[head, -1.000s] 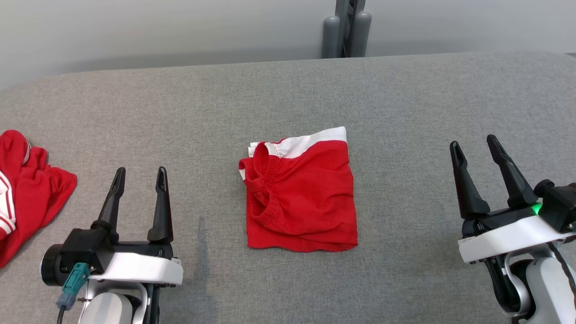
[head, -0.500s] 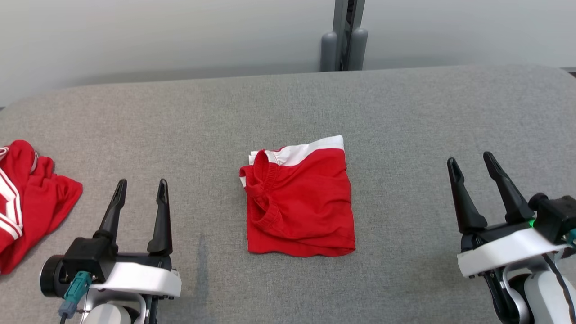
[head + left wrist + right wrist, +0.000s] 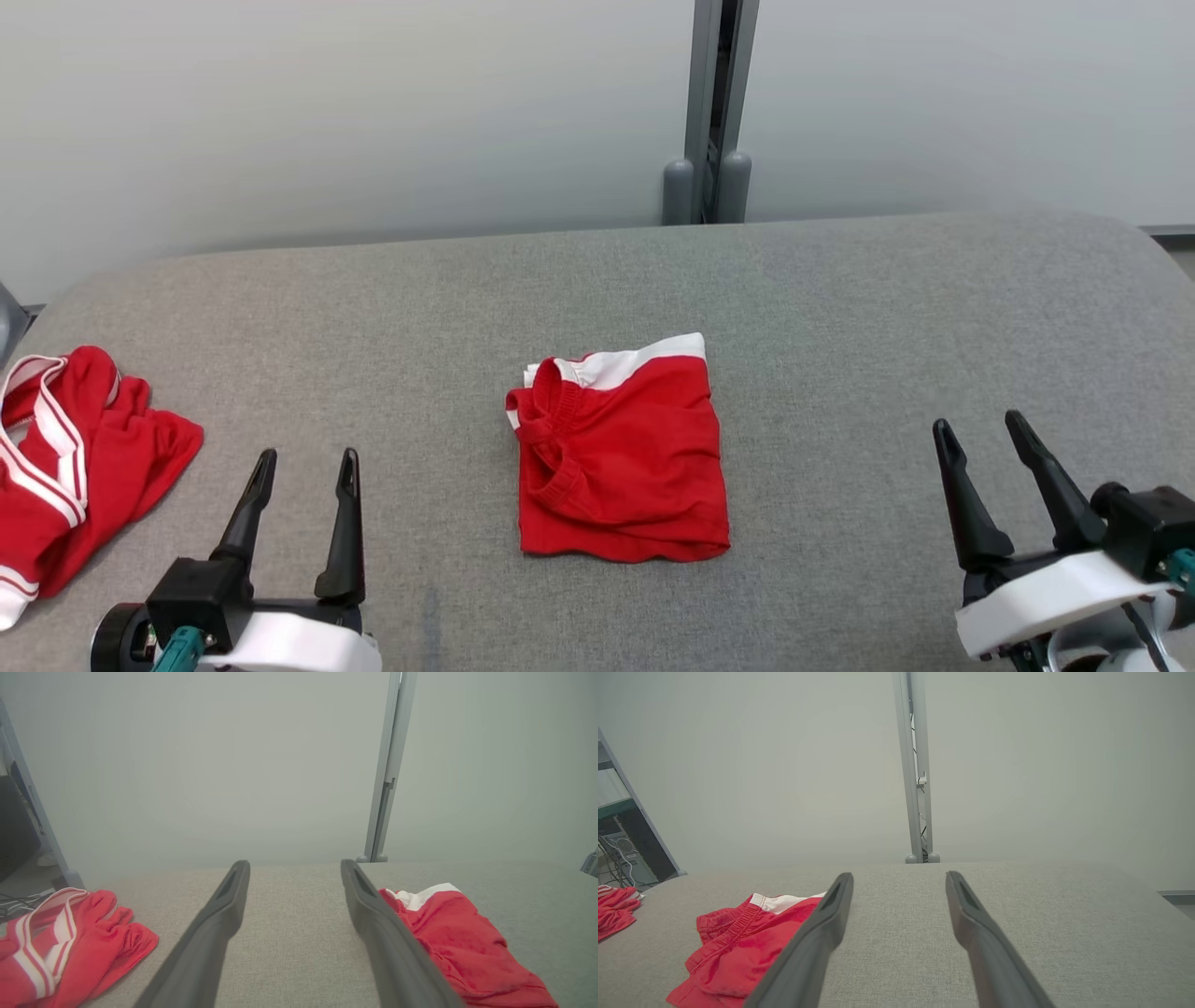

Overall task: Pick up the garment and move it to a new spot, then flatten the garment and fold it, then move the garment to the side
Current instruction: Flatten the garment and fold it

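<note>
A red garment (image 3: pixel 621 457) lies folded into a rough rectangle around the middle of the grey, fabric-covered counter (image 3: pixel 840 327), well apart from every edge. A white band runs along the side of it that faces the far edge. A ribbed red opening is bunched on the side that faces the left edge. Its side towards the near edge is slightly wavy, with layers of cloth showing one over the other.

The left claw (image 3: pixel 309 457) is close to the near edge, towards the left corner. Its two dark fingers are spread apart with nothing between them. The right claw (image 3: pixel 977 422) is close to the near edge on the right, and its fingers are likewise apart and empty. Neither claw touches the folded garment, which lies between the two and a little farther from the near edge. In the left wrist view the garment shows just past the right-hand finger, which hides part of it. In the right wrist view it shows beside the left-hand finger.

A second red garment (image 3: pixel 84 467) with white stripes lies crumpled at the left edge, apart from the left claw. Beyond the far edge a grey post (image 3: pixel 714 103) rises against a pale wall (image 3: pixel 327 112).
</note>
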{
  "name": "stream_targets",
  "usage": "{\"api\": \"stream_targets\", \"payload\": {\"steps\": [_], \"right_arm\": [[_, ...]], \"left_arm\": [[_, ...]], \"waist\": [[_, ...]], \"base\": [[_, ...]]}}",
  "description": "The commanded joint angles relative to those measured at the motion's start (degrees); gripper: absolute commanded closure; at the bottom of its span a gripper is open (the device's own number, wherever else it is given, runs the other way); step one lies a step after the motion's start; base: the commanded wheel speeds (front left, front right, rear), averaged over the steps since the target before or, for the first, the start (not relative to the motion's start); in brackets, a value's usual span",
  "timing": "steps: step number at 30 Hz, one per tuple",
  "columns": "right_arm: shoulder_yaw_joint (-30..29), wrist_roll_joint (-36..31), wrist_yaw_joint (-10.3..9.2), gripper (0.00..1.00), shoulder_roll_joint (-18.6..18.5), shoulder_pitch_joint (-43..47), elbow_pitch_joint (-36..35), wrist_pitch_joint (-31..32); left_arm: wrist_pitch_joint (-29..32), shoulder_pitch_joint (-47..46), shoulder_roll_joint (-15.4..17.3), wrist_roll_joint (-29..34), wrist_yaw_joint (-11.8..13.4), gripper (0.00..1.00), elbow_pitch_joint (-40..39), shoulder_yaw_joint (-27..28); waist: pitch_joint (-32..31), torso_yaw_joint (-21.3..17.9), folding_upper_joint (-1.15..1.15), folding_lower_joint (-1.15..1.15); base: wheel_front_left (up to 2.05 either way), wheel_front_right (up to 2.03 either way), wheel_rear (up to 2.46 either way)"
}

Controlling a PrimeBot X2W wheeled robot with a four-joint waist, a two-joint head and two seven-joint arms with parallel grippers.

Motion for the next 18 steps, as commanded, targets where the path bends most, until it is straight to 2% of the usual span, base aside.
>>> {"api": "stream_targets", "payload": {"steps": [1,18], "right_arm": [[-0.5,-0.4,0.02,0.00,0.1,0.9,-0.4,0.4],[-2.5,-2.0,0.01,0.00,1.5,4.7,-3.2,3.5]], "left_arm": [[0.4,0.5,0.6,0.4,0.2,0.00,-0.3,0.0],[0.7,2.1,2.7,0.4,1.1,0.00,-1.4,0.7]], "waist": [[-0.8,0.1,0.00,0.00],[-2.3,0.8,0.00,0.00]], "base": [[0.00,0.00,0.00],[0.00,0.00,0.00]]}}
